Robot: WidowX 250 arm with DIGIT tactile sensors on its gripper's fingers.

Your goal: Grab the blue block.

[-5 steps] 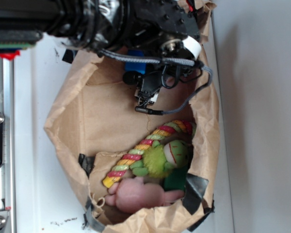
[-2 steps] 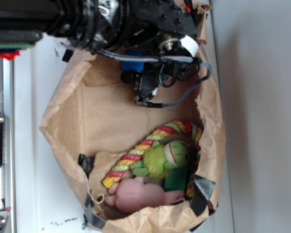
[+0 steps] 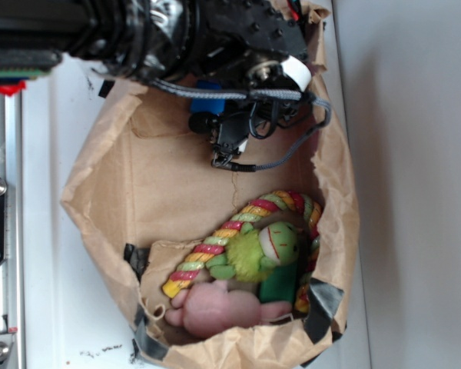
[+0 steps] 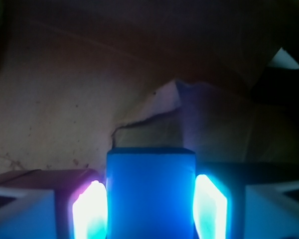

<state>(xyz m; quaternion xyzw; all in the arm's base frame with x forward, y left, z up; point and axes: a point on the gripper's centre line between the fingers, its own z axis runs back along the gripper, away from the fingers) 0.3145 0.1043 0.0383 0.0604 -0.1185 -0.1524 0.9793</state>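
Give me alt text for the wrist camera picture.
A bright blue block fills the lower centre, clamped between the end effector's two glowing fingers. Behind it lies dim, creased brown paper with a tear.

The white table (image 3: 54, 200) carries one crumpled brown paper bag (image 3: 161, 184), lying open directly on its surface. Black tape patches (image 3: 323, 304) mark the bag's torn rim.
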